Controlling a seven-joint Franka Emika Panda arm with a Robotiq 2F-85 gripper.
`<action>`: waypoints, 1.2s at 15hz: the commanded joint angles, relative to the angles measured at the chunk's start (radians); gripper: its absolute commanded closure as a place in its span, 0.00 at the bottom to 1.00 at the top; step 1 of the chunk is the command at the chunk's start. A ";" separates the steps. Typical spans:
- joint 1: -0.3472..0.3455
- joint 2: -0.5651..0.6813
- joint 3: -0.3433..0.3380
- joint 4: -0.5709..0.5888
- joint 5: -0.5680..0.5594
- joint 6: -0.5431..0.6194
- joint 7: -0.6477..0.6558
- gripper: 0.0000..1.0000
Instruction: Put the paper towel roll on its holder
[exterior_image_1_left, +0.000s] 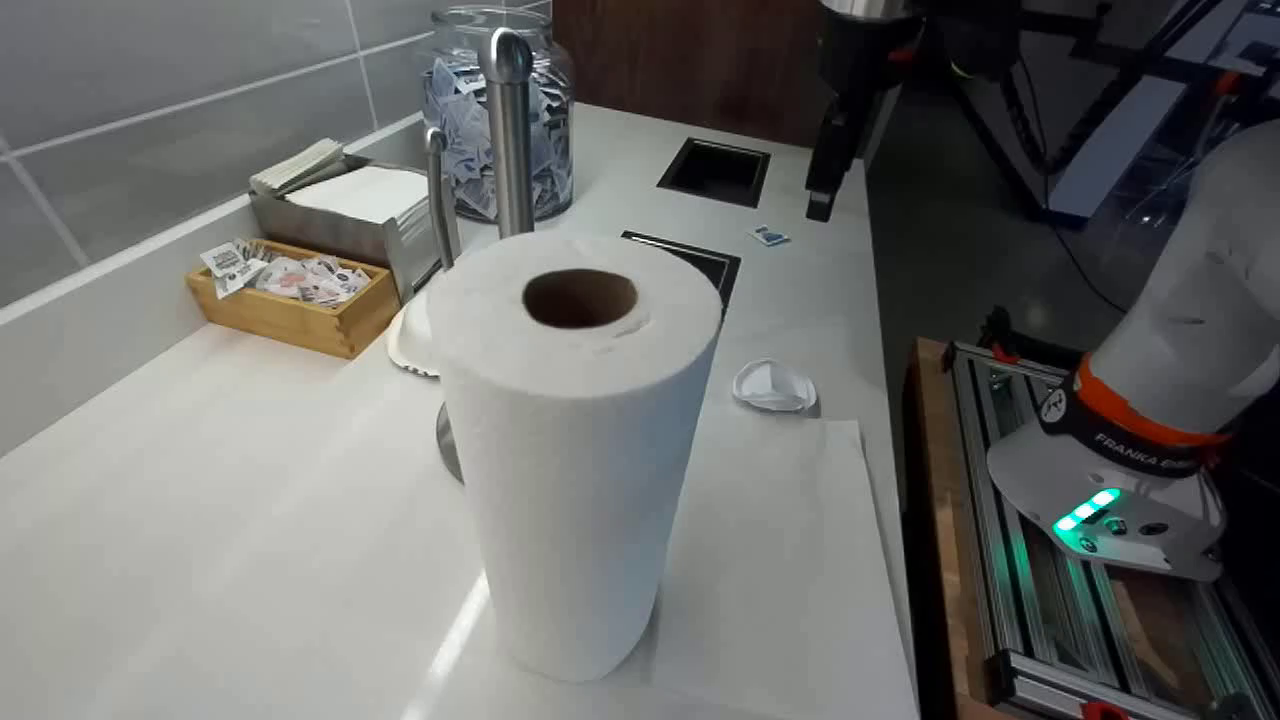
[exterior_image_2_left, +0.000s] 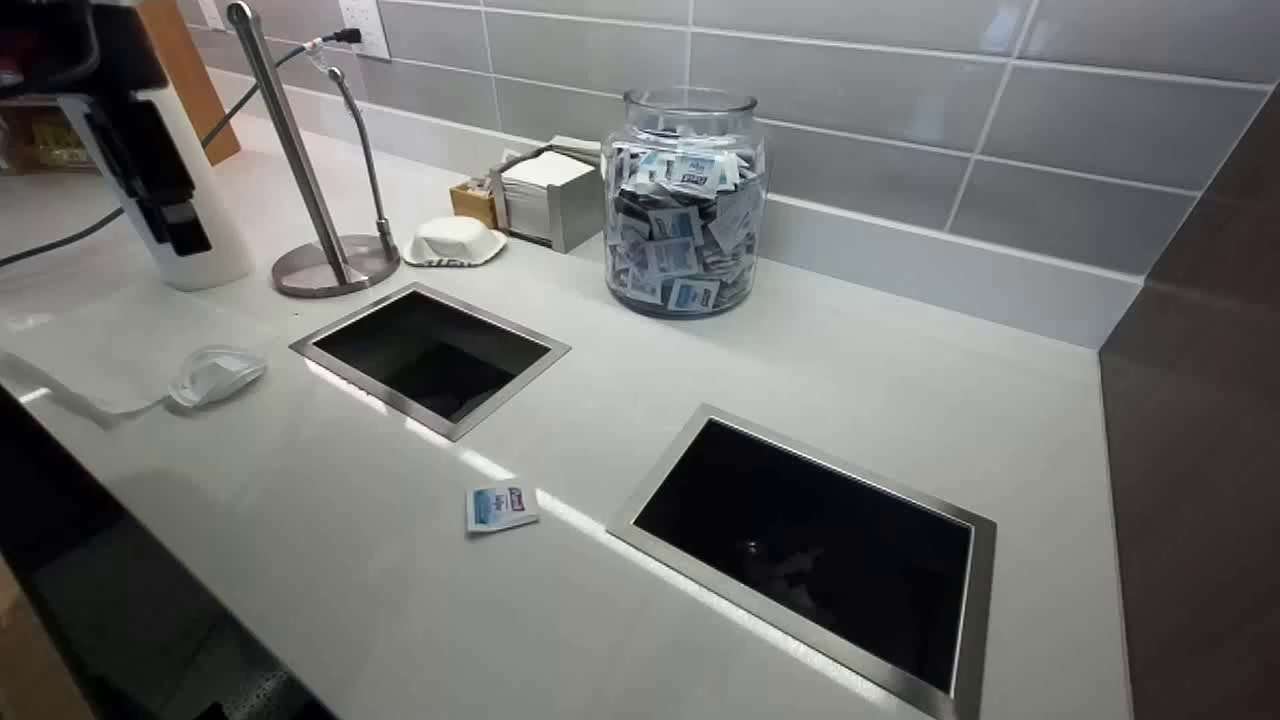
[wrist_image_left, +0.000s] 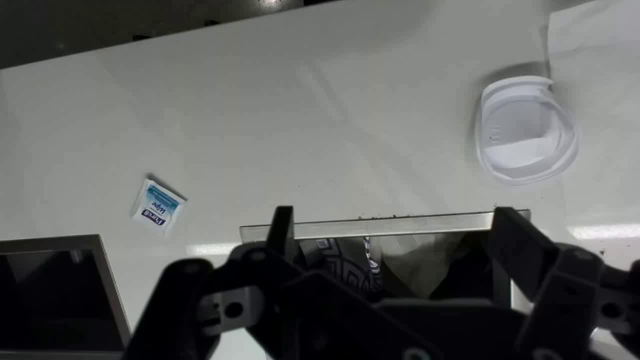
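The white paper towel roll (exterior_image_1_left: 580, 480) stands upright on the counter, its brown core open at the top. It also shows in an exterior view (exterior_image_2_left: 228, 255), partly covered by my gripper. The metal holder stands beside it, with its upright rod (exterior_image_1_left: 512, 150) partly hidden by the roll. Its disc base, bare rod (exterior_image_2_left: 290, 150) and thin side arm show in an exterior view. My gripper (exterior_image_1_left: 820, 205) hangs above the counter, apart from roll and holder; it also shows here (exterior_image_2_left: 185, 230). In the wrist view its fingers (wrist_image_left: 392, 222) are wide apart with nothing between them. Roll and holder are out of the wrist view.
Two framed openings (exterior_image_2_left: 430, 355) (exterior_image_2_left: 800, 560) are cut into the counter. A glass jar of packets (exterior_image_2_left: 685, 220), a napkin tray (exterior_image_1_left: 350, 200), a wooden box (exterior_image_1_left: 300, 310) and a white bowl (exterior_image_2_left: 452, 242) stand near the wall. A lid (wrist_image_left: 525, 130) and wipe packet (wrist_image_left: 158, 206) lie nearer the edge.
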 joint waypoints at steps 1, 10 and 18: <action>0.015 0.001 -0.013 0.002 -0.008 -0.003 0.007 0.00; 0.059 0.008 -0.013 0.017 0.070 0.030 0.008 0.00; 0.277 0.088 0.078 0.181 0.323 0.250 -0.001 0.00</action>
